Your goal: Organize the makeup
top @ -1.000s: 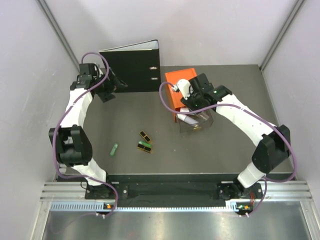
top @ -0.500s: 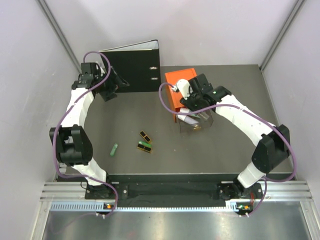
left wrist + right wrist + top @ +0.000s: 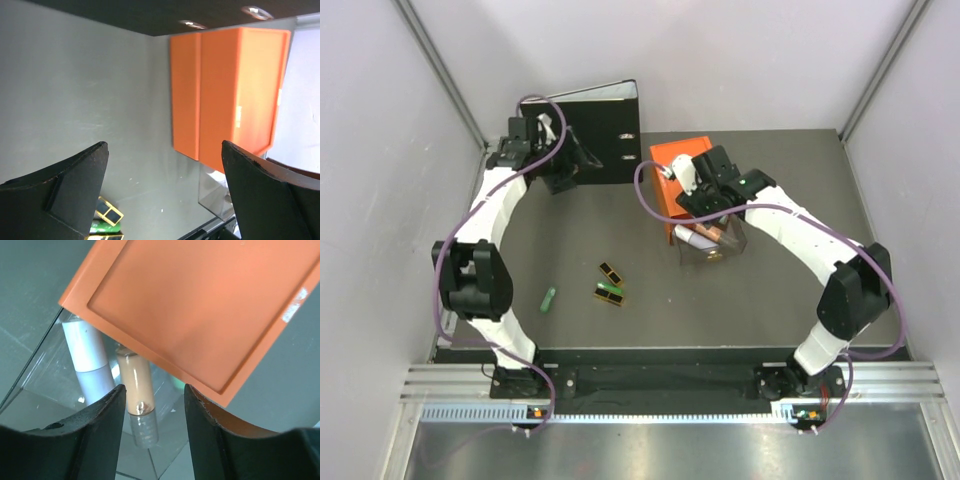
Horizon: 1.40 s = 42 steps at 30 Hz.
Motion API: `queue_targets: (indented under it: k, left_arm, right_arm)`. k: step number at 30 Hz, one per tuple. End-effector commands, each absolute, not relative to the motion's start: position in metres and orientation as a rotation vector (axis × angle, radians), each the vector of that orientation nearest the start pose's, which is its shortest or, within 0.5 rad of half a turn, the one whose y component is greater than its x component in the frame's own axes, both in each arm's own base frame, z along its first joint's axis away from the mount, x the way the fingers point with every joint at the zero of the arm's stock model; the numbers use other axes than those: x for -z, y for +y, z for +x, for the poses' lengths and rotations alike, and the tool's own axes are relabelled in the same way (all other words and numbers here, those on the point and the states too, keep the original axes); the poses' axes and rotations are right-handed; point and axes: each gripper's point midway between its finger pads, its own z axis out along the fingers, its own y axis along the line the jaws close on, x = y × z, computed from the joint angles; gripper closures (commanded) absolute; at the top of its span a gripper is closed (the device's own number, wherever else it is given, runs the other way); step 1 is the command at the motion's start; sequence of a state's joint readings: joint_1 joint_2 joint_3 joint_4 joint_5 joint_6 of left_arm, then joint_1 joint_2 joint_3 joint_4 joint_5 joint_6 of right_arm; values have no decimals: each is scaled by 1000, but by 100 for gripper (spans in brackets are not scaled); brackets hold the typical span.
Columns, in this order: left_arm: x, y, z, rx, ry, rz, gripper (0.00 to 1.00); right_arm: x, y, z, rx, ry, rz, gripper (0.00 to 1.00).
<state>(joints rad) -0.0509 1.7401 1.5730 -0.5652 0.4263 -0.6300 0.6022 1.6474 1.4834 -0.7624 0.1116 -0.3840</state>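
Observation:
My right gripper (image 3: 708, 203) is open above the clear drawer (image 3: 712, 250), which is pulled out in front of the orange box (image 3: 672, 160). In the right wrist view its jaws (image 3: 153, 388) stand apart over a peach-grey tube (image 3: 137, 400) lying in the drawer beside a pale lilac tube (image 3: 87, 350); a bit of mint (image 3: 175, 383) shows under the box edge. On the table lie a black and gold case (image 3: 610, 272), a black case with green (image 3: 609, 294) and a green stick (image 3: 549, 298). My left gripper (image 3: 570, 165) is open and empty in front of the binder.
The black ring binder (image 3: 595, 125) stands at the back left, close to my left gripper. The orange box (image 3: 230, 95) and clear drawer (image 3: 220, 192) show in the left wrist view, with the cases (image 3: 107, 212) at the bottom. Walls enclose the table.
My left gripper has swung right and back along the binder. My right gripper has opened wider, and the peach-grey tube now shows lying in the drawer.

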Motion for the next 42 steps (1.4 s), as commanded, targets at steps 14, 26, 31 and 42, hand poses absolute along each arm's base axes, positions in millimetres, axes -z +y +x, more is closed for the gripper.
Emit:
queue_targets:
  k: [14,26,31,42]
  left_arm:
    - [-248,-246,470,909,2289,-35,1]
    - [-209,-288,458,952,2376,50,5]
    - [-195,-302,455,968,2409,57,6]
    - [-186,-314,451,955,2431,69,6]
  right_arm:
    - [-252,220,301,-357,2127,-807,47]
    - [-218,193,228,-520,2188,-712,67]
    - [-204,190,209,-573,2219,-691,85]
    - [-160,194,234,-467,2339,-708,100]
